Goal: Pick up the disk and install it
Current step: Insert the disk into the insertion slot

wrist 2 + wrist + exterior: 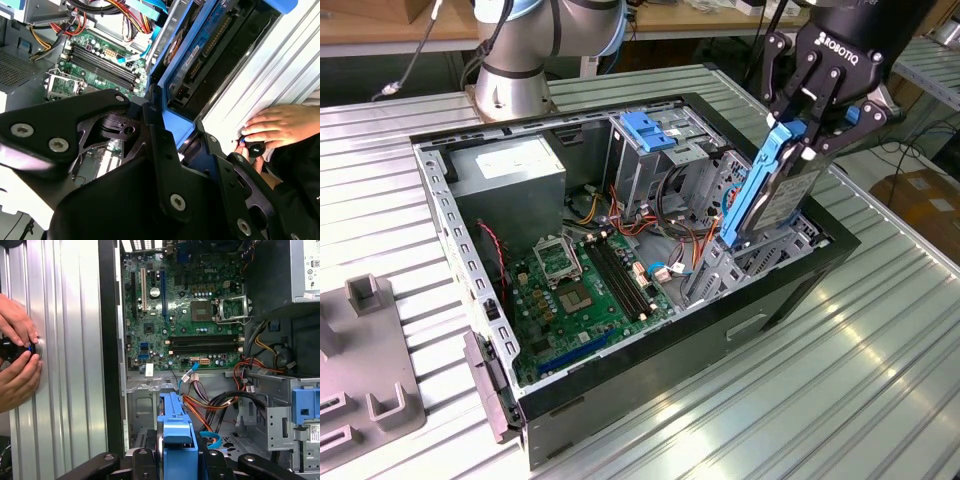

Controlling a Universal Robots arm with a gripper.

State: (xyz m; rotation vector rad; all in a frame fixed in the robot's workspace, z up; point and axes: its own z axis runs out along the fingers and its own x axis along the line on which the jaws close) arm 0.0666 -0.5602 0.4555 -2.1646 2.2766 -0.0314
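- Jaws clamp the disk (775,195) by its blue rails in the exterior view. The gripper (807,130) holds it tilted over the drive bay of the open computer case (620,375), toward the exterior view's right.
- In the second wrist view, the disk (207,52) slants beside the motherboard (100,57). A person's hand (275,127) rests on the ribbed table (250,90).
- In the first wrist view, the disk's blue rail (176,437) sits pinched between the fingers, over the case interior.

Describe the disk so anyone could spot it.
Find the open case. At its end on the exterior view's right, the gripper holds the disk: a tilted grey slab with blue rails, unlike the blue latch atop the cage.
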